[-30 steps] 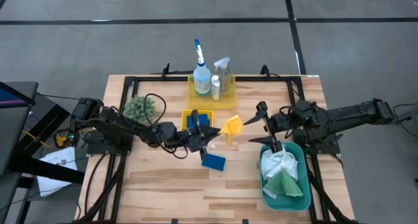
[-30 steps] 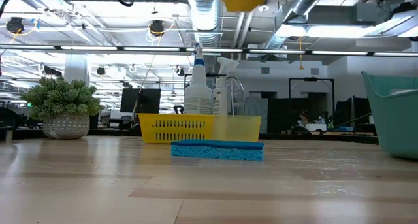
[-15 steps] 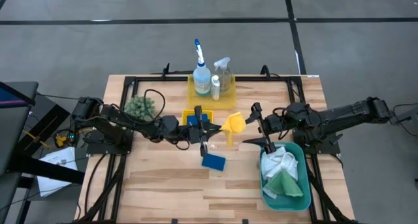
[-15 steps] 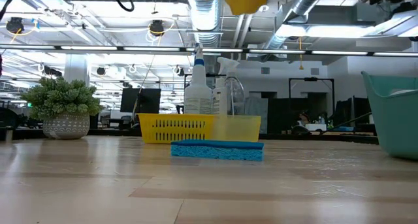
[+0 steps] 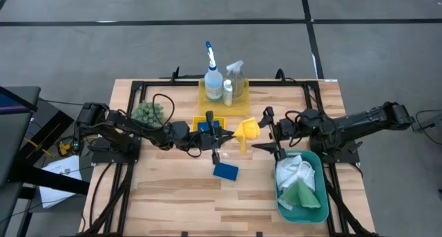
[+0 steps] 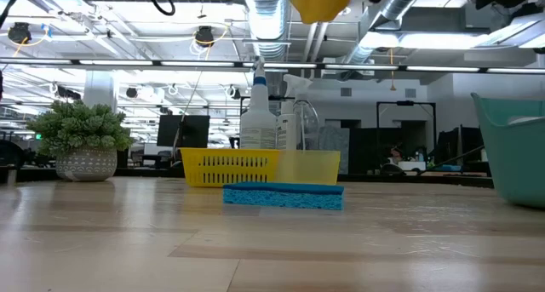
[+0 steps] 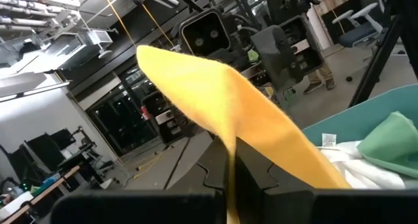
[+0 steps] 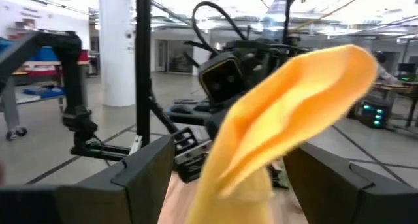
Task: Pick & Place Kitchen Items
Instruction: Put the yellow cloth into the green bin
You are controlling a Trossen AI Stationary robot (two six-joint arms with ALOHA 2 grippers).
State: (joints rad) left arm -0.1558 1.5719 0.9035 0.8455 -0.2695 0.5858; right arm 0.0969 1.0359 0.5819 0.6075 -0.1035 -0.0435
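Wooden slats of the worktop (image 5: 173,188) carry a blue sponge (image 5: 225,171) near the middle, a yellow tray (image 5: 238,106) with the spray bottles (image 5: 213,78) at the far edge, a small plant (image 5: 147,113) on the left and a teal bin (image 5: 314,213) of white and green cloths on the right. Above the middle, the left gripper (image 5: 222,138) has its fingers clenched on the yellow cloth (image 5: 246,132), which hangs in the air well above the sponge. The right gripper (image 5: 271,130) sits just beside the cloth with its fingers spread wide on either side of it, not pinching it.

A light wooden table (image 5: 179,195) stands on a grey floor (image 5: 103,43) crossed by dark lines. Beyond it stretches an open workshop with exposed ceiling ducts (image 6: 272,24), bright strip lights (image 6: 170,65), a white column (image 8: 119,48) and an office chair (image 7: 359,34).
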